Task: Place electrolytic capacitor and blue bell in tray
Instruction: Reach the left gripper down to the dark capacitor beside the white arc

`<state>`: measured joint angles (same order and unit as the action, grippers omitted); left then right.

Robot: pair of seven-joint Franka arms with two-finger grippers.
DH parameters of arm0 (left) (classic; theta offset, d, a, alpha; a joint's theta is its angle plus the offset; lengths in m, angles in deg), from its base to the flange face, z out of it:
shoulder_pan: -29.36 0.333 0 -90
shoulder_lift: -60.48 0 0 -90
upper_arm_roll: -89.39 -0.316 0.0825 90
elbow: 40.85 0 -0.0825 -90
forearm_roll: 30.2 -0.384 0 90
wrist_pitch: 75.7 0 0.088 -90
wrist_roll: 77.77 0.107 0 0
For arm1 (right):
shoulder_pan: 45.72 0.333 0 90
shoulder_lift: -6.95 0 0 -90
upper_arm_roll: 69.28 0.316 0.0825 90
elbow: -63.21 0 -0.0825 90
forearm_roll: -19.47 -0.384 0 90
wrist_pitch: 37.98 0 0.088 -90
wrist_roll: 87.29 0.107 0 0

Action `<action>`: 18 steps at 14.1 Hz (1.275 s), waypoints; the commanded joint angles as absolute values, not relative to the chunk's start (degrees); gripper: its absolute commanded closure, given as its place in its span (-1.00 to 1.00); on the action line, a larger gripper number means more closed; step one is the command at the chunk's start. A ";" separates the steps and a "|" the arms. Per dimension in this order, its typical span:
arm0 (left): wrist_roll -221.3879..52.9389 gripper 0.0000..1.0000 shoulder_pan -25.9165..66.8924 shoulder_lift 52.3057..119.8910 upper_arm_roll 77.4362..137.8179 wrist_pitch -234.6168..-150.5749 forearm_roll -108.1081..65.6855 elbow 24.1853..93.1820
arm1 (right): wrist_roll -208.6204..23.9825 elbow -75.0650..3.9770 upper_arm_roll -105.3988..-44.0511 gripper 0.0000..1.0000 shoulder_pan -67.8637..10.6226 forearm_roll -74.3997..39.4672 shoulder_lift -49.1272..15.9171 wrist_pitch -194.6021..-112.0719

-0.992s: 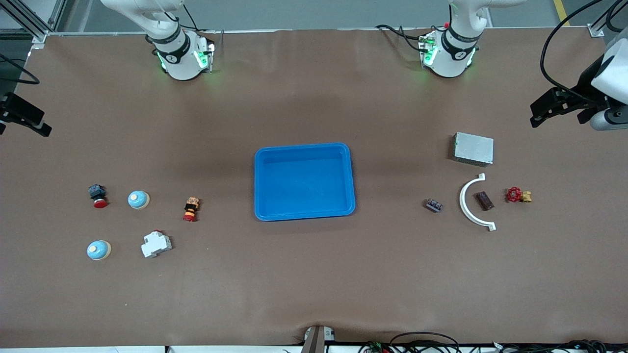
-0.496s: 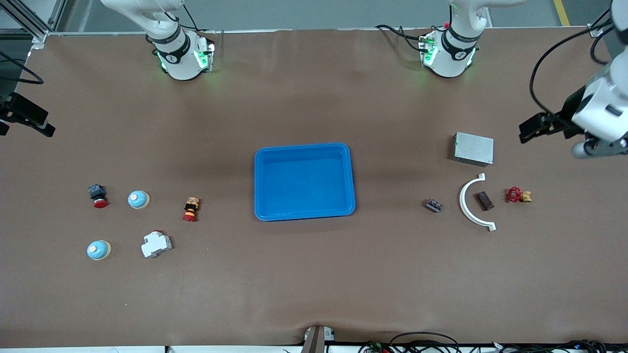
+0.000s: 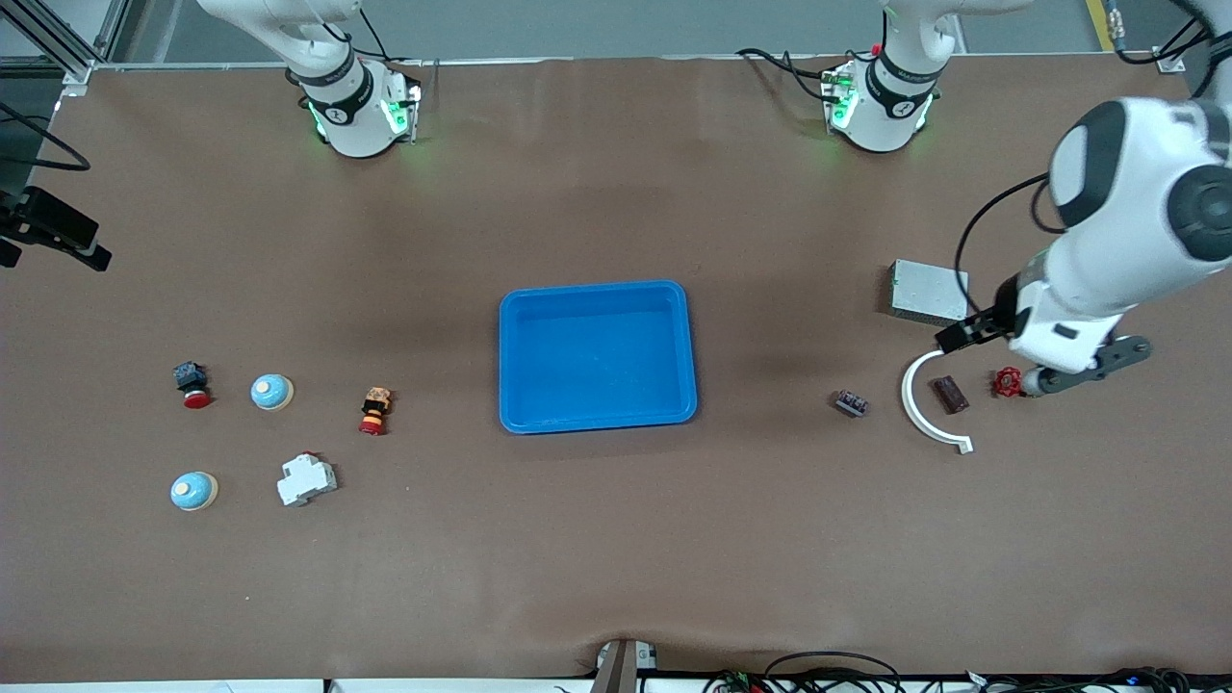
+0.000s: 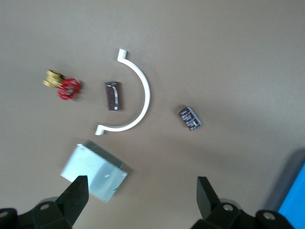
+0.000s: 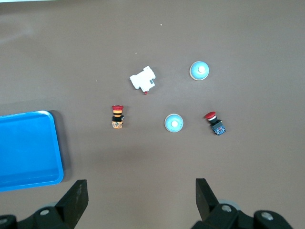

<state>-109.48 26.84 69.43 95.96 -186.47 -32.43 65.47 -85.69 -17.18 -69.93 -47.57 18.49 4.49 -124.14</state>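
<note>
While both arms are up and nothing has yet been lifted, the tray [image 3: 597,356] sits bare at the middle of the desk [image 3: 616,558]. The left pincer [image 4: 143,195] hangs over the cluster at the left arm's end of the desk, fingers [image 4: 76,195] spread wide and holding nothing. The right pincer [image 5: 140,195] waits above the right arm's end, equally wide and empty.

The electrolytic capacitor [image 3: 851,403], a small dark cylinder lying on its side, rests between the tray and the white curved bracket [image 3: 929,404]. A dark brown block [image 3: 950,394] lies inside the bracket's curve, a red-handled valve [image 3: 1008,382] just beside it, and a grey metal box [image 3: 929,292] farther from the front camera. Two blue bells lie at the right arm's end: one blue bell [image 3: 271,392] between a red push button [image 3: 192,383] and an orange-and-red button [image 3: 374,410], the second bell [image 3: 193,491] nearer the front camera, beside a white breaker [image 3: 306,478].

Assessment: the capacitor looks light, rigid and smooth-sided, so it may roll; grip across its round body, fingers square to its axis. The bell's dome appears hard and slippery; taking it low across its widest rim is the safer hold, since fingers could slide off the crown.
</note>
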 commanded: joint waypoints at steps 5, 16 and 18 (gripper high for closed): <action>-131.53 -0.84 25.07 78.92 99.50 -205.67 -31.96 73.49 | -85.79 -17.82 -69.89 -1.00 -48.44 19.29 6.33 -124.03; -149.05 -0.73 24.88 90.26 98.88 -217.37 -42.24 73.85 | -85.53 -19.84 -69.72 -1.00 -48.36 19.29 6.86 -124.90; -149.14 -0.62 24.88 91.15 98.79 -218.51 -42.16 73.58 | -85.53 -21.77 -69.80 -1.00 -48.44 19.29 7.29 -125.87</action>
<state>-147.57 24.84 90.33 98.85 -216.99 -40.54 74.04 -85.71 -18.52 -70.30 -47.98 18.59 5.42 -124.56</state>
